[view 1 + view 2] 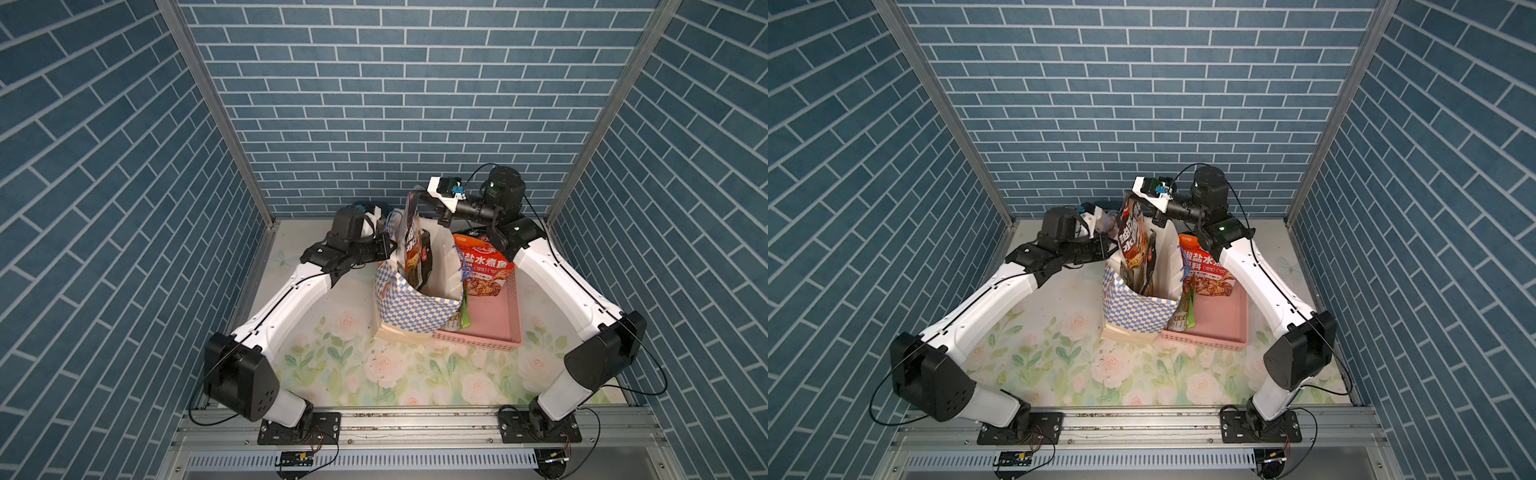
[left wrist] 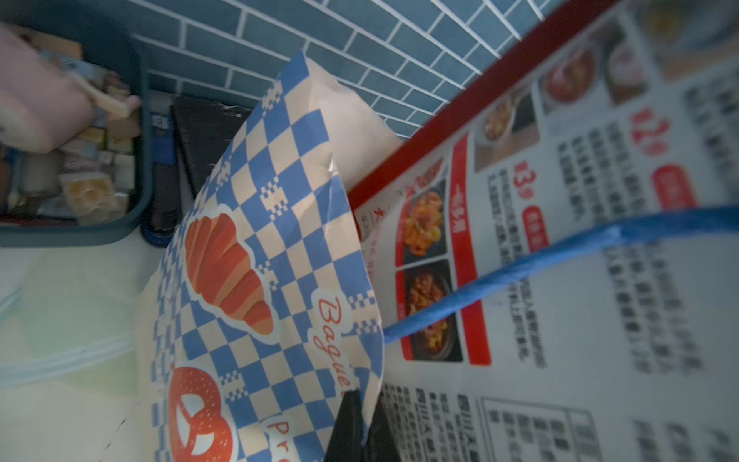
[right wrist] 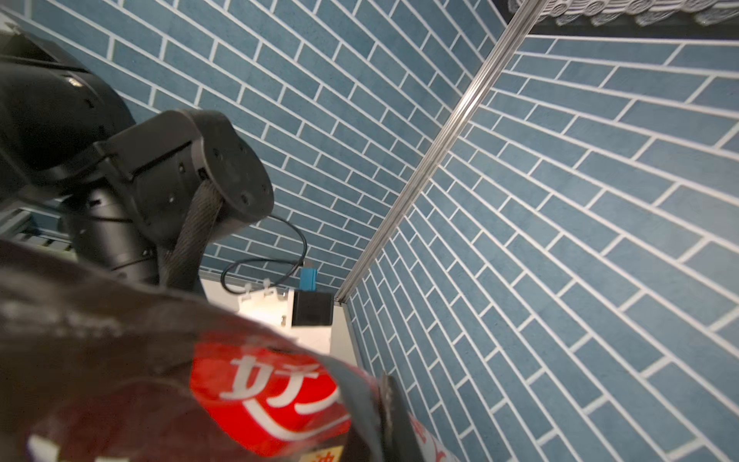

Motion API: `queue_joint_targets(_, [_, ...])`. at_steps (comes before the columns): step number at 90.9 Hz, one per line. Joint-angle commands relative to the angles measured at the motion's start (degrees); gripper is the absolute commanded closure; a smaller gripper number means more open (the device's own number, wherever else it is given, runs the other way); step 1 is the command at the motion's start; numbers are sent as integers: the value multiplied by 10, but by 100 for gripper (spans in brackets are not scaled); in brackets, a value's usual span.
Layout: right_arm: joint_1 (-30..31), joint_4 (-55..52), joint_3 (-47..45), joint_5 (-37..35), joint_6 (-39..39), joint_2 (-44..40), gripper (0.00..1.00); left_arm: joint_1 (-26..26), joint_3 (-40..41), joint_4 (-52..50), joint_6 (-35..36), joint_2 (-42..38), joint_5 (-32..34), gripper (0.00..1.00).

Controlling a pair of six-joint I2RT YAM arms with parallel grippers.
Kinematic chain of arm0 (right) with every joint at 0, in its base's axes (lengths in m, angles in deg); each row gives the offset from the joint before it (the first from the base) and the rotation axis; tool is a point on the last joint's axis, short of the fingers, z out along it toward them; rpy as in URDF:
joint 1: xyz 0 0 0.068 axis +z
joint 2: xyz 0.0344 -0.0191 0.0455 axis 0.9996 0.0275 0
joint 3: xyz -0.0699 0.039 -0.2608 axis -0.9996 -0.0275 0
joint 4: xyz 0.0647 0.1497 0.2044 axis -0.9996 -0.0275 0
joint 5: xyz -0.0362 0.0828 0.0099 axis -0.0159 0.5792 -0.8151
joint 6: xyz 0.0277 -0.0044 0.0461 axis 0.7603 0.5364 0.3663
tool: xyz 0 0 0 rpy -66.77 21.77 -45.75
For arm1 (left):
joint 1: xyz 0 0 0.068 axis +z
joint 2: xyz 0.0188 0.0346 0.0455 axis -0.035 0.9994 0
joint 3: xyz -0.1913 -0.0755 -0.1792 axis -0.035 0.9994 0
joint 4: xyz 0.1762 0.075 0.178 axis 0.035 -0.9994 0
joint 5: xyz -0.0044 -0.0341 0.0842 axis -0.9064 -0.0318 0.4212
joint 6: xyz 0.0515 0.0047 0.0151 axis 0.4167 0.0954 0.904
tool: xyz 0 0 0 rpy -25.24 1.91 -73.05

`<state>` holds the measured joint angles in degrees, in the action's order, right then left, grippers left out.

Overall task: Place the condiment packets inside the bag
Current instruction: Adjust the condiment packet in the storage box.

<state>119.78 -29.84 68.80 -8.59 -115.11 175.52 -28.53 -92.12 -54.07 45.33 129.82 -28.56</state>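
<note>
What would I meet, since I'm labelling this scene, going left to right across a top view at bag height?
left arm's white forearm → bag → orange-red packet → right arm's white forearm

Bag (image 1: 417,309) stands mid table (image 1: 332,365), basket (image 1: 494,336) touching its right side. Tall packet (image 1: 412,232) sticks out of bag; another packet (image 1: 484,266) leans inside basket, smaller ones (image 1: 465,318) probably wedged between them.
</note>
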Motion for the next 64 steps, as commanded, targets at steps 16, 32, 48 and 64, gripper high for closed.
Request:
queue_joint_targets(16, [-40,89,-2,-97,-9,-102,100,-22,24,-37,34,2,41,100])
queue_joint_targets(32, [-48,121,5,-65,17,-113,100,-23,52,-34,41,-17,35,100])
queue_joint_targets(48, [-47,171,1,-26,76,-101,100,-23,43,8,29,-37,14,100])
queue_joint_targets(64, [-47,257,-15,3,156,-83,100,-22,17,34,19,-38,-18,100])
